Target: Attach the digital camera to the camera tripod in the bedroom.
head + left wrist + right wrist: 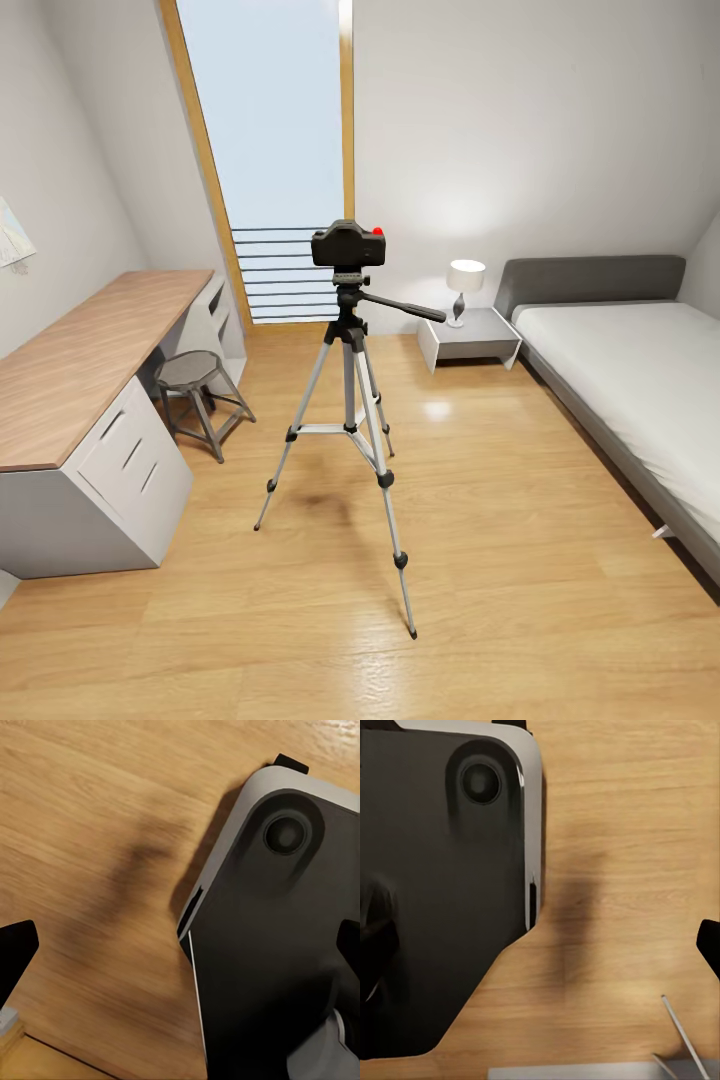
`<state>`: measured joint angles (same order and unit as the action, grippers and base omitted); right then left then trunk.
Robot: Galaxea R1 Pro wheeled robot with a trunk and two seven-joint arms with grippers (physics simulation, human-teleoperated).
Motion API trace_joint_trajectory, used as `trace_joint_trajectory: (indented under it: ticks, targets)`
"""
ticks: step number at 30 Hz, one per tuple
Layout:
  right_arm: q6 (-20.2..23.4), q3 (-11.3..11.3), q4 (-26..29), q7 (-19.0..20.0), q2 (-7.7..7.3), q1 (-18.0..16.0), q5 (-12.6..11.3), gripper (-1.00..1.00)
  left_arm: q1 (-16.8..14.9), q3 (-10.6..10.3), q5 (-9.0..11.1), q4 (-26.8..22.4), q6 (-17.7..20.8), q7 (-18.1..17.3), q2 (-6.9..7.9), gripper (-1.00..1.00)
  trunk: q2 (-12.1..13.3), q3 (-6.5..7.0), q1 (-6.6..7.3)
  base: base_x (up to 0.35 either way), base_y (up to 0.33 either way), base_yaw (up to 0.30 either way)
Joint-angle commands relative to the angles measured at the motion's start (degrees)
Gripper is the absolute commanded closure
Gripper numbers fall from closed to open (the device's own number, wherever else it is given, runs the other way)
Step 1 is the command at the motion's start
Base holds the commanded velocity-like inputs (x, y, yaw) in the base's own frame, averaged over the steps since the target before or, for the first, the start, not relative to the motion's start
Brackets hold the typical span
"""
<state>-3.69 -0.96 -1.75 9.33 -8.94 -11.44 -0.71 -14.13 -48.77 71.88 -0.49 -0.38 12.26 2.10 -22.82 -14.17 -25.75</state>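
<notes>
A wood-topped white counter (pixel 80 370) lines the left wall. Mid-floor, the small black camera with a red button (pixel 348 244) sits atop the tall silver-legged tripod (pixel 350 400), ahead of both arms. Both claws hang released, empty, pointing at the floor.

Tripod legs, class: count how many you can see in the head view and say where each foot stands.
3. On the camera tripod, one leg reaches the floor nearest the viewer, one toward the desk, and one behind, toward the window. None seems hidden.
</notes>
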Motion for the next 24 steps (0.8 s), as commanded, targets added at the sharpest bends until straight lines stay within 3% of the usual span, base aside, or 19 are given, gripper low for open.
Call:
trace_joint_trajectory:
  ticks: [1, 24]
  targets:
    - [-0.3, -0.1, -0.2, 0.2, 0.00, -0.1, -0.1, -1.00, 0.0, -0.5, 0.4, -0.1, 0.0, 0.2, 0.01, -1.00, -0.1, -0.10, -0.03, 0.000, 0.000, 0.000]
    - [0.1, -0.1, -0.2, 0.2, 0.75, -0.1, -0.1, -1.00, 0.0, -0.7, 0.2, 0.0, -0.1, 0.2, 0.91, -1.00, -0.1, -0.10, -0.03, 0.000, 0.000, 0.000]
